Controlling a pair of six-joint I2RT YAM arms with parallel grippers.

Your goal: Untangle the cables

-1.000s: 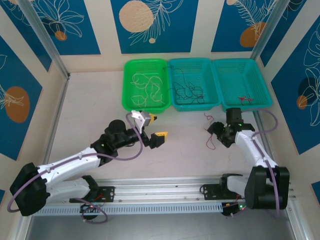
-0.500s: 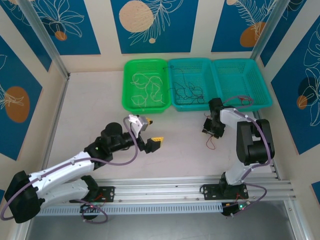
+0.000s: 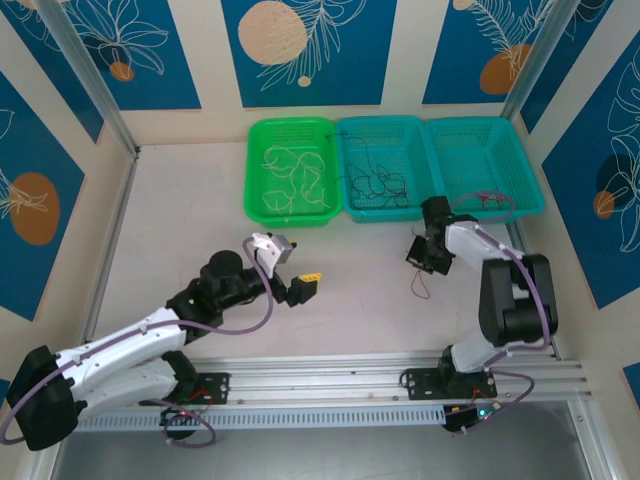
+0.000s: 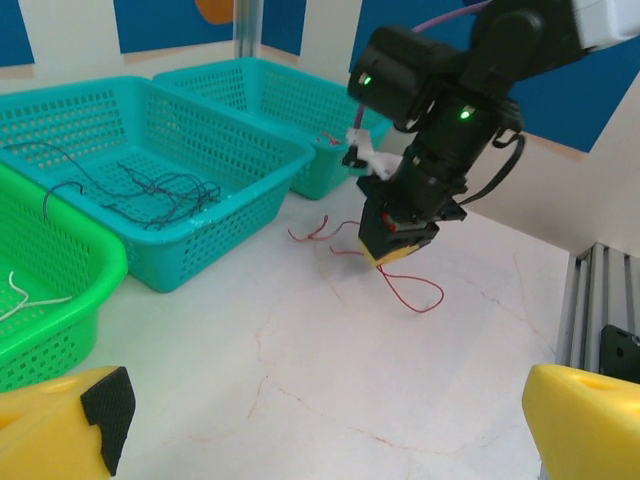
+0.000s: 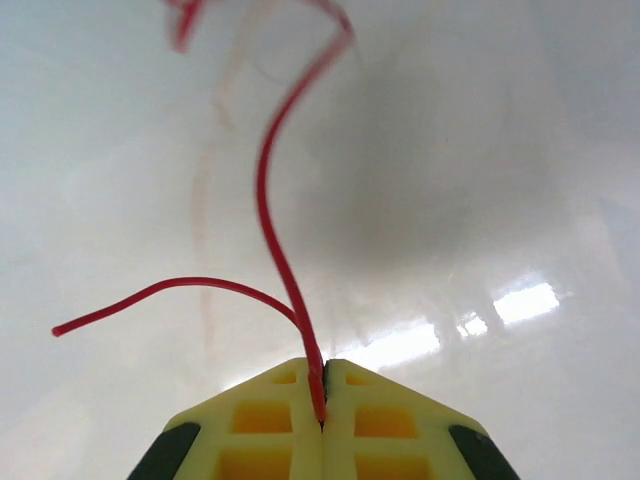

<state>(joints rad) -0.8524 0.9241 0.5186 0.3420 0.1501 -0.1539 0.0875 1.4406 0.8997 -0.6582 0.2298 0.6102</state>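
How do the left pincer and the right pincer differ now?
The left pincer is open and empty; the right pincer is shut on a red cable. The left pincer is far from the teal baskets; the right pincer is close to them. Both have yellow fingers.

Overhead view: bright, even, diffuse illumination; the pale tabletop [image 3: 180, 210] carries only faint, soft-edged shadows beside the arms, and focus holds across the frame. Left wrist view: mid-distance sharp, while the yellow fingers [image 4: 585, 425] of the left tool [image 4: 322, 430] at the near corners are soft. Right wrist view: the red cable [image 5: 270, 210] is crisp near the right tool [image 5: 322, 390] and blurs farther off; white glare patches lie to the right, a broad grey shadow at centre.
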